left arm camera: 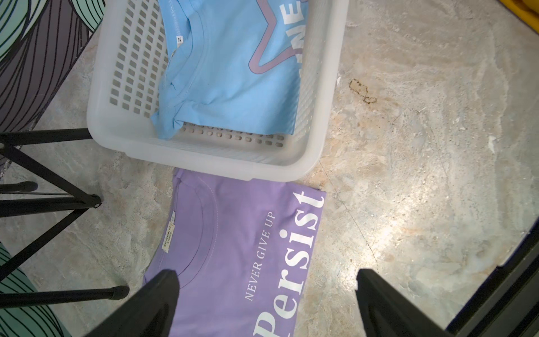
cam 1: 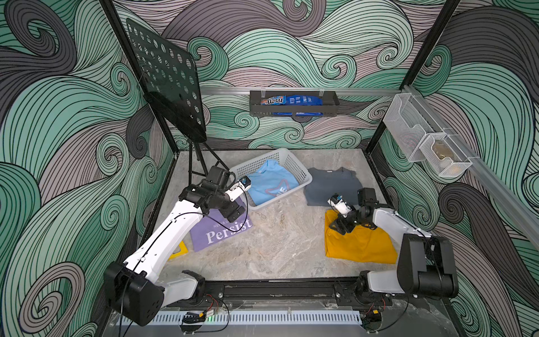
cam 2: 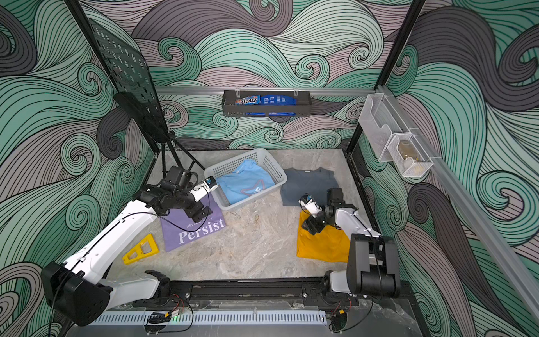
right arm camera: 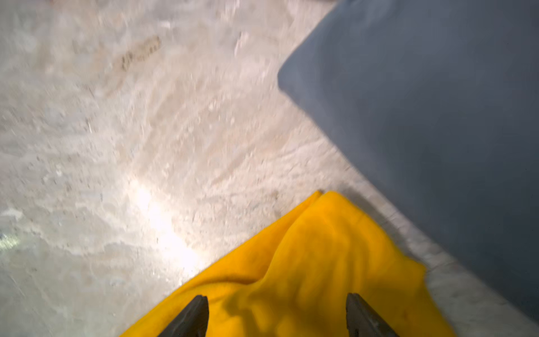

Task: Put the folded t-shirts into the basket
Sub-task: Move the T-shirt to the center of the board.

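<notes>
Light blue tee (cam 1: 268, 183) is lying in the basket (cam 1: 291, 164), a bit rumpled. The lavender "Persist" tee (left arm camera: 233, 239) is lying flat on the table (cam 1: 277, 242), its side edge touching the basket's near rim. The grey tee (cam 1: 329, 186) is sitting just beside the basket on the robot's right. The mustard tee (cam 1: 358, 245) is lying nearer the robot, with a thin strip of table between the two.

The left gripper (left arm camera: 265, 289) is hovering over the lavender collar end, jaws spread wide, pinching nothing. The right gripper (right arm camera: 277, 309) is sitting over the mustard's bunched corner, jaws spread. That view is blurred, so I cannot tell if it is touching the cloth.

Three tees are still waiting, so this is likely the reach-to-grasp step. To do it well:
- Pinch through all folded layers at an edge.
- Lift clear of the rim, since the light basket may slide.
- Mind the stand legs (left arm camera: 43, 201) and the yellow triangle (cam 2: 141, 249).
</notes>
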Controlling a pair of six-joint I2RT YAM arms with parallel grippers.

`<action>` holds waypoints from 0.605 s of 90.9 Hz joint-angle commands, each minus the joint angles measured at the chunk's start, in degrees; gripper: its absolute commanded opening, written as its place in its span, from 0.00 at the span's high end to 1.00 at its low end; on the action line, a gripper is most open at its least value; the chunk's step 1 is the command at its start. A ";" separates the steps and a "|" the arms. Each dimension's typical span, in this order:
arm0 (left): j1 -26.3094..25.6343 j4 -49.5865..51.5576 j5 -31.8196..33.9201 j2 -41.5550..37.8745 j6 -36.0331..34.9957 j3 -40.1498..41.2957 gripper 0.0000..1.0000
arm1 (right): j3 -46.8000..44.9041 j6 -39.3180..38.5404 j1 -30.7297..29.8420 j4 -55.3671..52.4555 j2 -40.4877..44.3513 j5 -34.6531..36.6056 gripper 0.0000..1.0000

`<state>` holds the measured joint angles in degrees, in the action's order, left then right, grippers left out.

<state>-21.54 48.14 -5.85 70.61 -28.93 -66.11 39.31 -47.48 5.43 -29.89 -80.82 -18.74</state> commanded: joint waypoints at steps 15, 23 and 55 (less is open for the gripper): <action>0.55 -3.57 1.30 -0.99 1.40 0.01 0.02 | -2.28 -3.63 -8.89 2.10 -3.76 5.15 0.30; 0.79 -4.05 2.27 -1.26 1.74 0.19 0.02 | -1.79 -1.10 -14.81 0.82 -4.91 2.79 0.33; 2.69 -2.81 5.70 -1.14 1.40 -0.58 0.02 | 14.80 14.49 -41.91 -2.01 -17.52 -16.84 0.33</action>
<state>-19.68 44.97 -1.96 70.61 -27.75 -66.08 49.17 -39.83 -31.22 -28.49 -94.80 -25.34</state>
